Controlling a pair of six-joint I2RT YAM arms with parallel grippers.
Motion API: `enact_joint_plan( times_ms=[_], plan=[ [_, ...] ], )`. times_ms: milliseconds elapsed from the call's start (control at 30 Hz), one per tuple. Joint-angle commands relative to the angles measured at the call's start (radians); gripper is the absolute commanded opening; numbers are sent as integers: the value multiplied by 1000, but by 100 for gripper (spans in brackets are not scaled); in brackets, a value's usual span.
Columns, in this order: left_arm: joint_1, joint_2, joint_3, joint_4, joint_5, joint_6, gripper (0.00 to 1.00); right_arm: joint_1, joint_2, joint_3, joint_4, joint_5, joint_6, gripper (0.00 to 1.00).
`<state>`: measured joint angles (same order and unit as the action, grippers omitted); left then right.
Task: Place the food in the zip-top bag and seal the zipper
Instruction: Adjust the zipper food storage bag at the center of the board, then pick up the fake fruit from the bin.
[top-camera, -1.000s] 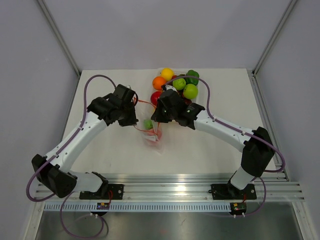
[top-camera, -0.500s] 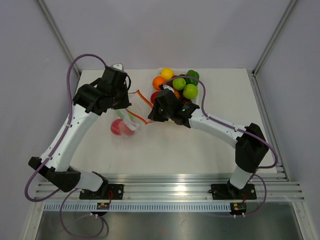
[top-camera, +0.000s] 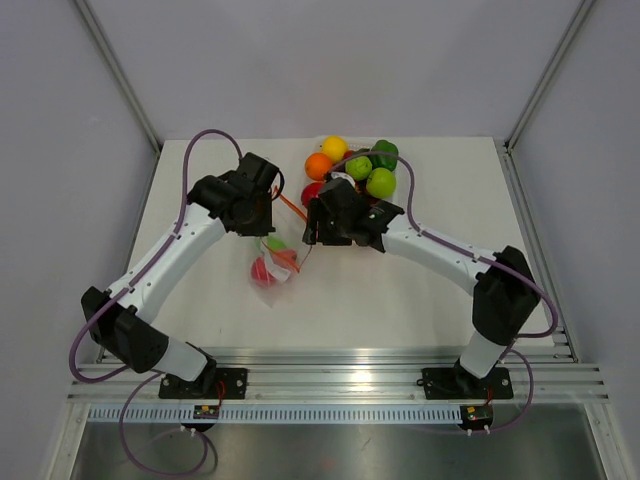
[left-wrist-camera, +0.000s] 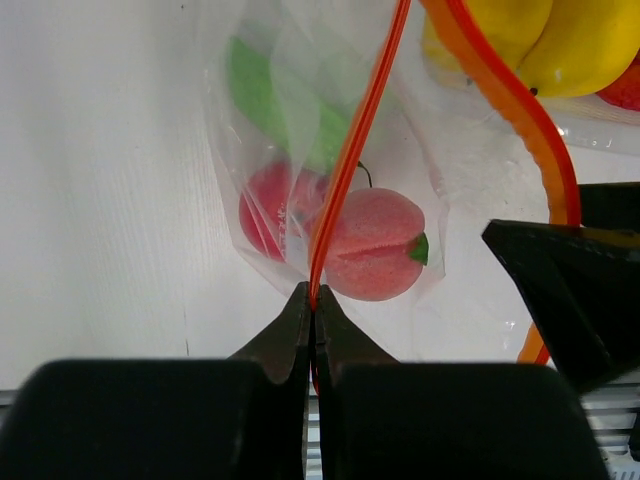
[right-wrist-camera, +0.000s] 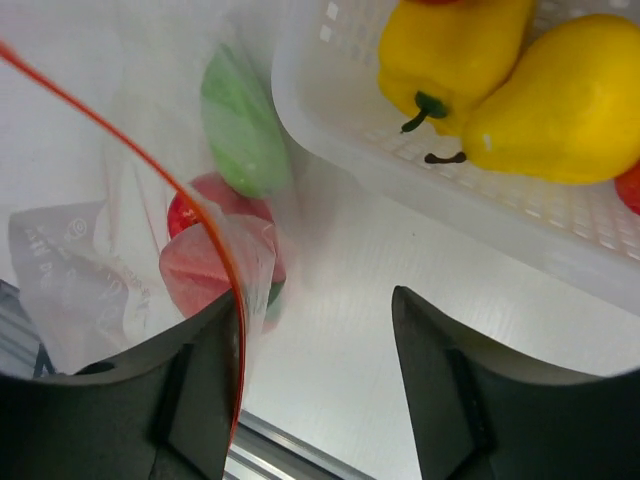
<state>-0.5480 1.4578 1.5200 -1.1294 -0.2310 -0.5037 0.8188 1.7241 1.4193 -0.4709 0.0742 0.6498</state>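
The zip-top bag (top-camera: 272, 270) hangs clear and crinkly between the two arms, above the table. Inside it lie a pink peach (left-wrist-camera: 372, 245), a red piece (left-wrist-camera: 266, 205) and a green piece (left-wrist-camera: 280, 105) of food. My left gripper (left-wrist-camera: 314, 292) is shut on the orange-red zipper (left-wrist-camera: 350, 160), pinching the strip at one spot; it sits at the bag's upper left (top-camera: 266, 226). My right gripper (right-wrist-camera: 316, 295) is open beside the bag's right edge (top-camera: 308, 232). The zipper (right-wrist-camera: 150, 165) runs along the inner face of its left finger (right-wrist-camera: 205, 380), not clamped.
A white tray (right-wrist-camera: 420, 190) stands just behind the right gripper, holding a yellow pepper (right-wrist-camera: 450, 45) and a yellow pear (right-wrist-camera: 565, 105). From above, the tray (top-camera: 318, 140) also shows orange, green and red fruits (top-camera: 380, 182). Bare table lies in front of the bag.
The right gripper has opened and let go of the zipper edge. The left arm swung left, then back towards the centre, carrying the bag and its food along.
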Motion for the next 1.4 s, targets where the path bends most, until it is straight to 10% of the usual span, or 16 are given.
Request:
enact_joint_plan(
  times_ms=[0,500,1367],
  plan=[
    [3,-4,45,56,18,25,0,-6,-149,26,-35,91,-79,67],
    [3,22,66,54,21,34,0,-242,37,128,123,-95,143,99],
    [5,30,63,53,38,59,0,-247,351,230,299,-109,461,99]
  ],
)
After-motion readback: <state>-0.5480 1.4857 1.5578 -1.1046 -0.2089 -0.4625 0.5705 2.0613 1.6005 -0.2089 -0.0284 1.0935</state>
